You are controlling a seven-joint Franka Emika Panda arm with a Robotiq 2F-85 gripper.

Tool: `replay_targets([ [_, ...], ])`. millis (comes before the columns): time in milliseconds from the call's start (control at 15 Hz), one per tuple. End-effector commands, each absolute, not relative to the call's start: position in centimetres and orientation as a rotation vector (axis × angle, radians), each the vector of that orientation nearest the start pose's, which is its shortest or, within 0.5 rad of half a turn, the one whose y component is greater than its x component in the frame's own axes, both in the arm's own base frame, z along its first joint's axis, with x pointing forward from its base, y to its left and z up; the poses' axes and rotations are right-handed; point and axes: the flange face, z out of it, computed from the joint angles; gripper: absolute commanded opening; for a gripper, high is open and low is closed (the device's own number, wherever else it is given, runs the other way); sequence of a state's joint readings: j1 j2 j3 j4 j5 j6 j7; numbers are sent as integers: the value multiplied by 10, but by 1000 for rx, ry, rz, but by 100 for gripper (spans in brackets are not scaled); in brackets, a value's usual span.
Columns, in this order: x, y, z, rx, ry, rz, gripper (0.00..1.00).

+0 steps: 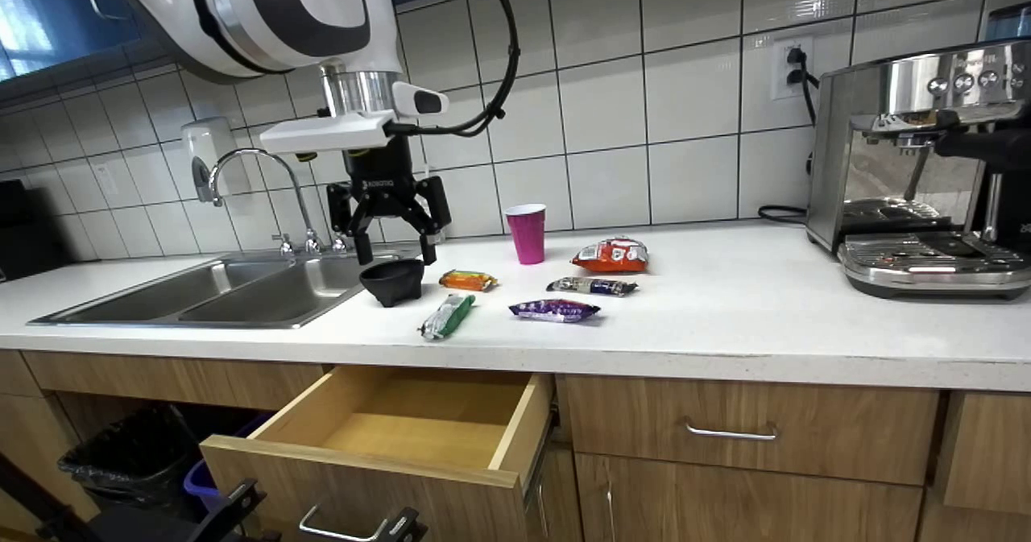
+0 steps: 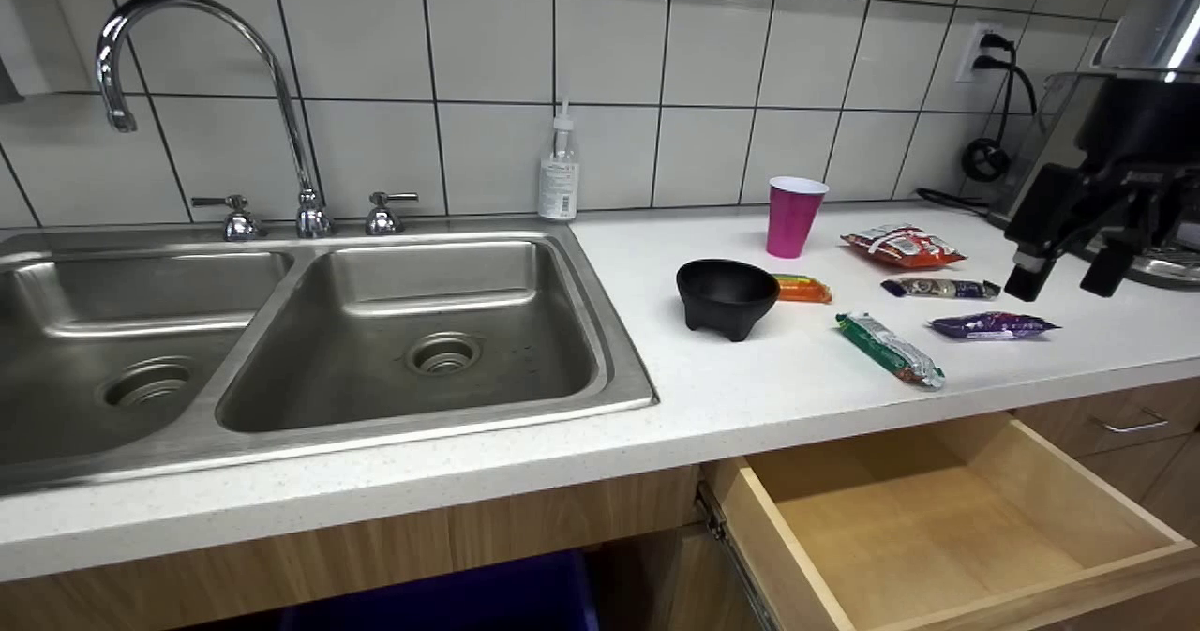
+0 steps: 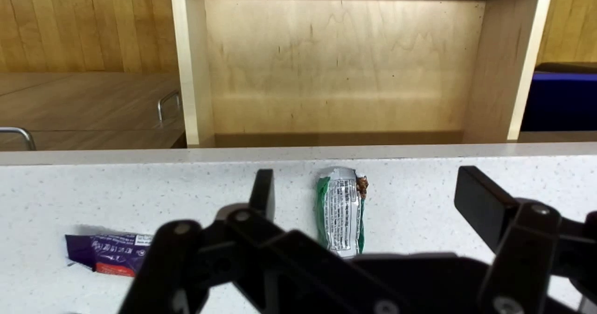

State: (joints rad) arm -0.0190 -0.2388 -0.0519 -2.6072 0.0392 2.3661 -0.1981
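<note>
From where I stand, the green bar point(image 3: 342, 211) lies flat on the counter point(image 1: 725, 324), close to its front edge, below the gripper point(image 1: 396, 250) and well apart from it. What catches my eye is how it lies: its long axis runs almost straight in from that edge, while the two fingers point(image 3: 265, 190) stand apart along the edge. So in the wrist view the bar's narrow width shows in the gap, a little nearer the finger at that picture's left; whether it sits straight under the tips I can't say. The fingers are spread wide, wider than the bar is across, with nothing between them.

Near the bar lies a purple packet point(image 1: 554, 310), its length more along the counter. On the sink side stands a black bowl point(image 2: 727, 293), with an orange packet point(image 1: 468, 280) near it. Further back are a silver bar point(image 1: 592, 286), a red bag point(image 1: 610, 256) and a pink cup point(image 1: 527, 236), upright. Below the front edge, the drawer point(image 2: 937, 509) is pulled out. The sink point(image 2: 609, 340) lies beyond the bowl, the coffee machine point(image 1: 838, 139) at the opposite end.
</note>
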Motion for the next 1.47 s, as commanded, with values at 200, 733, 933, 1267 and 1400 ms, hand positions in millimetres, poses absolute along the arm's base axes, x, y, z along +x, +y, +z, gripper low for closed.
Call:
replay_targets([
  [200,476,-15,319,-3136,-108,41,100],
  [733,524,-4,295,-3153,-67,92,100],
  [933,539,-4,284,-3153,-78,108,100],
  [1267,559,-2,267,-3158,-106,129,100],
  [1400,566,0,261,-3163,-119,135,100],
])
